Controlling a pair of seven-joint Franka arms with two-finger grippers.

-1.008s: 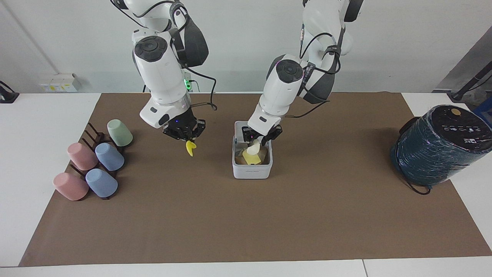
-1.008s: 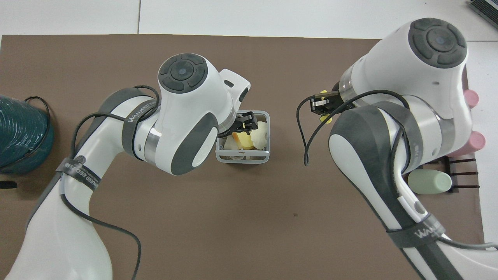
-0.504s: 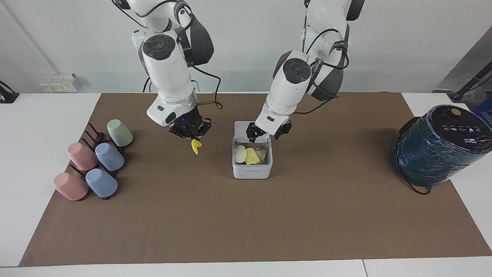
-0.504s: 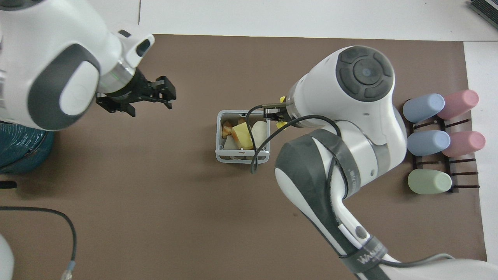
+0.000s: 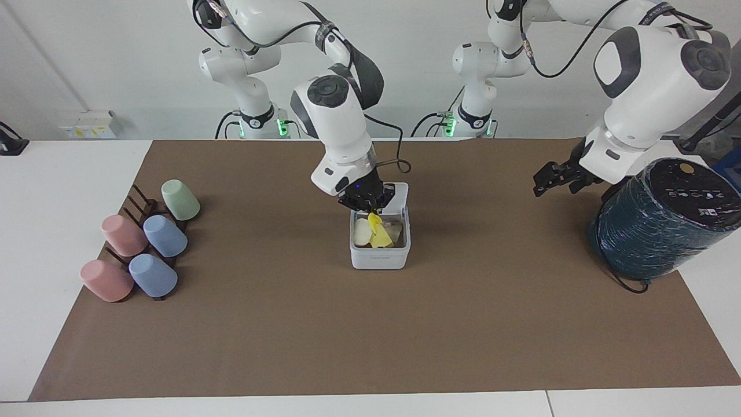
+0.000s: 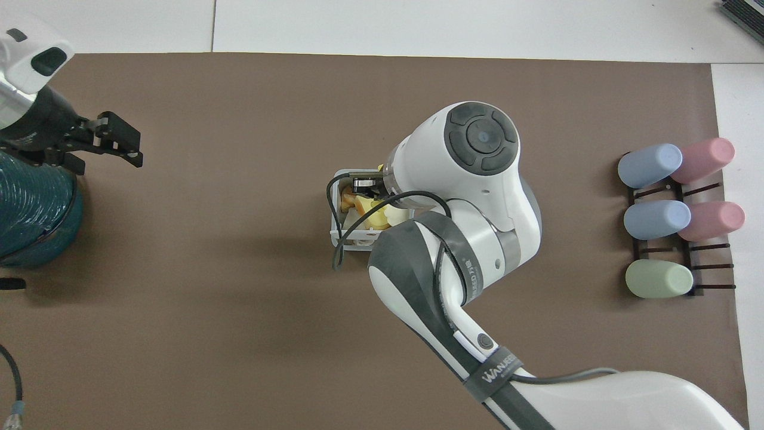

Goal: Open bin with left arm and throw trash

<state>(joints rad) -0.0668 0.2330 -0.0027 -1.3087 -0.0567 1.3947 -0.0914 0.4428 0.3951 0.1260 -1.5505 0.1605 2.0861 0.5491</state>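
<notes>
The small white square plastic bin [image 5: 380,250] sits mid-desk with its lid up, an off-white lump [image 5: 362,230] and a yellow-orange block [image 6: 348,202] already inside. The right gripper [image 5: 368,207] hangs right over the opening, fingers pinched on a bright yellow scrap [image 5: 375,222]. The scrap looks featherlight and a bit floppy, so an edge pinch seems plenty. The left gripper [image 5: 556,178] waits over the desk's left-arm end by the dark teal wrapped cylinder [image 5: 660,223], fingers spread, holding nothing.

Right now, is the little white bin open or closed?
Open: the bin's lid stands up, and the trash pieces show inside.
</notes>
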